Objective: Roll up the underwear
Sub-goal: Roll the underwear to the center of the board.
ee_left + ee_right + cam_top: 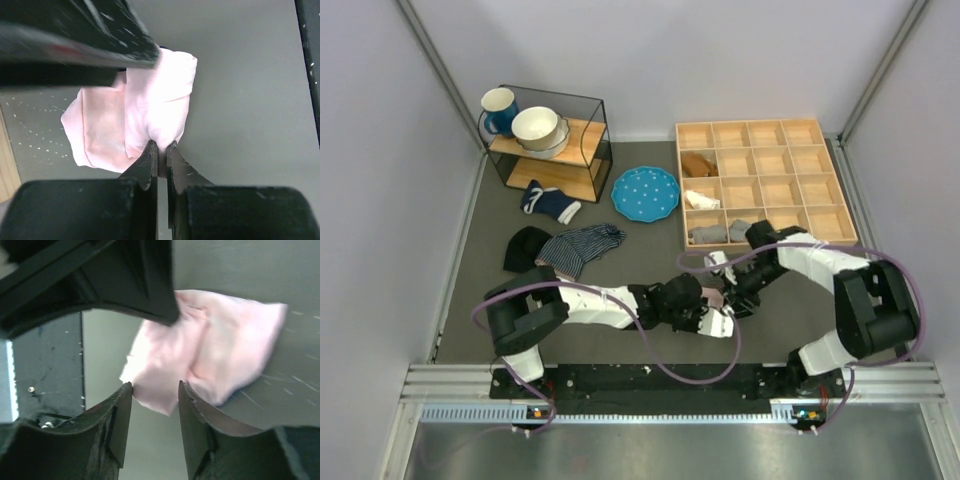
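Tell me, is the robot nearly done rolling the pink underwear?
Not yet. The underwear looks folded over on itself, so that seems done. The left hand pinches one edge, and the right hand is open at a corner. It lies loose, not a tight roll, so the rolling is left.

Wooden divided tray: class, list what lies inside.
Left column of the wooden tray: a brown bundle, a white bundle below, grey cloth rolls in the bottom row. The right arm partly covers the compartment beside them.
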Available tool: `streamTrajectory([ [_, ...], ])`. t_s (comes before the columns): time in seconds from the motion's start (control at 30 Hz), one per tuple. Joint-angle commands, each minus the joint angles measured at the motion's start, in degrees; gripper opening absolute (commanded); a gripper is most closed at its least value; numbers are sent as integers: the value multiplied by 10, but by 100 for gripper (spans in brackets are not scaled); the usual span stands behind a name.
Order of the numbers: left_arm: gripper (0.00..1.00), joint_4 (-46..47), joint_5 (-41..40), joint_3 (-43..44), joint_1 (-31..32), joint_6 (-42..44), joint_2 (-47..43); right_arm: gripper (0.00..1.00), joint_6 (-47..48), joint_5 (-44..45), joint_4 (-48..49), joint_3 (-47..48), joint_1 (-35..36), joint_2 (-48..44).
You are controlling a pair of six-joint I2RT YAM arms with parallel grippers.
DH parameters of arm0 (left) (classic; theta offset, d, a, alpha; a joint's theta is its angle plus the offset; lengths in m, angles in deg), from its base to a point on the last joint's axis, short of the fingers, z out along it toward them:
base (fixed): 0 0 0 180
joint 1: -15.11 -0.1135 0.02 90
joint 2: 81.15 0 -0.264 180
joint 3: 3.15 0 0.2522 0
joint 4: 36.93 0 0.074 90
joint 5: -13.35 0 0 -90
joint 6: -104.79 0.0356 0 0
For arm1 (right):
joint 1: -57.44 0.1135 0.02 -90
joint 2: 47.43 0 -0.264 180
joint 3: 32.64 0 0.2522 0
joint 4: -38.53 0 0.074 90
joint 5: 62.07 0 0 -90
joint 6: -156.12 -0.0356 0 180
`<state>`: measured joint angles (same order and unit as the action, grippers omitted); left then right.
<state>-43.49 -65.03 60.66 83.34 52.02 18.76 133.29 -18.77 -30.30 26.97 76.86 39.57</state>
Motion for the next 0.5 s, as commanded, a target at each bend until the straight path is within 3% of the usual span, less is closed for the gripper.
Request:
streamTrajectory([
  [0.0, 0, -69, 64, 26, -26, -104, 18, 46, -23, -39, 34, 21, -90, -117],
  [0.13, 0, -120, 196, 59, -98, -189, 34, 56, -23, -45, 84, -19, -150, -234],
  [0.23, 0, -162, 296, 98, -147, -235, 74, 57, 8, -42, 81, -44, -162, -312],
  [0.4, 0, -213, 368, 158, -186, -291, 154, 72, 148, -93, 17, -83, -152, -394],
  [0.47, 0, -234, 373, 185, -194, -305, 181, 74, 163, -83, 8, -92, -107, -401],
])
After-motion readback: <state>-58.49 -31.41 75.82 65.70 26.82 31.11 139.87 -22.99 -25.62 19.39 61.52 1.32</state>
